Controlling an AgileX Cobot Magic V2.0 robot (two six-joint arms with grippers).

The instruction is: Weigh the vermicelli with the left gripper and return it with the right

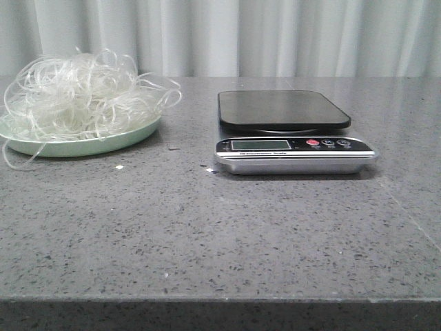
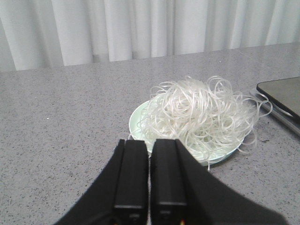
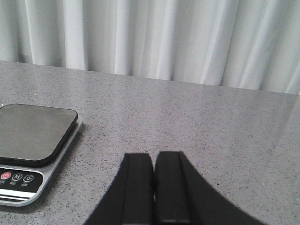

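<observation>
The vermicelli [image 1: 76, 96], a fluffy tangle of whitish glassy strands, lies heaped on a pale green plate [image 1: 103, 145] at the table's back left. It also shows in the left wrist view [image 2: 201, 112] on the plate [image 2: 136, 123]. The scale [image 1: 289, 131] with a black platform stands at the middle back, its platform bare; it also shows in the right wrist view [image 3: 33, 136]. My left gripper [image 2: 150, 143] is shut and empty, just short of the plate's rim. My right gripper [image 3: 153, 155] is shut and empty, to the right of the scale. Neither gripper shows in the front view.
Grey speckled tabletop [image 1: 220, 234] with its front edge near the bottom of the front view. A white curtain [image 1: 275, 34] hangs behind the table. Two small white crumbs [image 1: 119, 167] lie on the table in front of the plate.
</observation>
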